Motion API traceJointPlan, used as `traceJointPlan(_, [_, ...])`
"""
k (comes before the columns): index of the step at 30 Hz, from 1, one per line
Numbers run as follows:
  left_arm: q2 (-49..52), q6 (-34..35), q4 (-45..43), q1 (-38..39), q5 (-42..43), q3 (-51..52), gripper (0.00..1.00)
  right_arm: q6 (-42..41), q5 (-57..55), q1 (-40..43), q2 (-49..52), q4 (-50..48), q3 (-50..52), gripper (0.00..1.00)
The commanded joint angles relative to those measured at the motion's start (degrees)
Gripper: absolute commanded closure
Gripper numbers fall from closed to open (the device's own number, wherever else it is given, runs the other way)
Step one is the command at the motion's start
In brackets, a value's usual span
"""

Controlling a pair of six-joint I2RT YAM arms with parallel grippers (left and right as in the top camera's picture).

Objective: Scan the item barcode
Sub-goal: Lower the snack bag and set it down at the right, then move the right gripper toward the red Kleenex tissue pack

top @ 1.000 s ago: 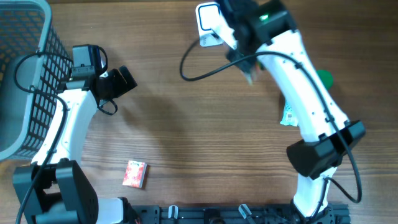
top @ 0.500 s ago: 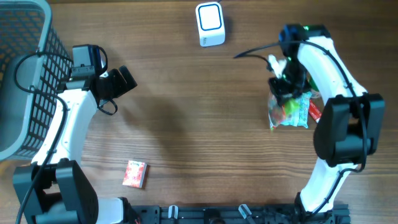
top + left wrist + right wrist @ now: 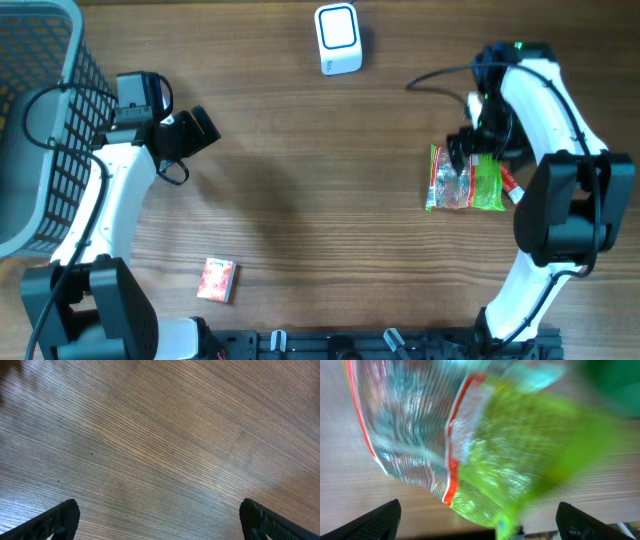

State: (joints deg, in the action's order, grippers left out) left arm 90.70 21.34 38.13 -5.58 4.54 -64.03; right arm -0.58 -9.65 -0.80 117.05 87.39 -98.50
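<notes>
Now the right gripper hangs with jaws spread wide over the snack bag, which lies flat nearer us than the scanner, off to its right. Light, crinkly, slippery film, I'd say: pinch a sealed edge. Left of the scanner, the left gripper gapes empty.

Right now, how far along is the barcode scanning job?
Looks done: the right arm was at the scanner a second ago, and the snack bag now lies flat on the table, away from it. In hand: nothing; the right fingers stand open over the bag. Left: the small red box waits near the left arm's base, left fingers open over bare wood.
</notes>
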Motion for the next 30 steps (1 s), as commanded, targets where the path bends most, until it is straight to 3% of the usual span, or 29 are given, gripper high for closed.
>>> traceJointPlan(1, [0.17,-0.31,-0.02,-0.22,-0.15,-0.15,0.0,-5.35,-3.65,-1.53,-1.62,2.43,-8.28,0.0])
traceJointPlan(9, [0.17,-0.31,-0.02,-0.22,-0.15,-0.15,0.0,-5.79,24.96,-4.31,-1.88,-4.07,-10.62,0.0])
traceJointPlan(10, [0.17,-0.28,-0.02,-0.22,-0.13,-0.15,0.0,-5.79,29.53,-4.39,-1.88,-4.46,-10.62,0.04])
traceJointPlan(12, [0.17,-0.31,0.0,-0.22,-0.15,-0.15,0.0,-5.81,37.42,-4.9,-1.88,-4.9,-10.62,0.21])
traceJointPlan(13, [0.17,-0.31,-0.02,-0.22,-0.15,-0.15,0.0,-5.77,39.47,-5.42,-1.88,-4.94,-10.62,0.22])
traceJointPlan(19, [0.17,-0.31,-0.02,-0.22,-0.15,-0.15,0.0,-6.23,40.19,-13.14,-1.88,-5.14,-10.29,0.27])
traceJointPlan(30, [0.17,-0.31,-0.02,-0.22,-0.15,-0.15,0.0,-17.18,39.95,-36.54,-1.88,-16.98,-4.0,0.27])
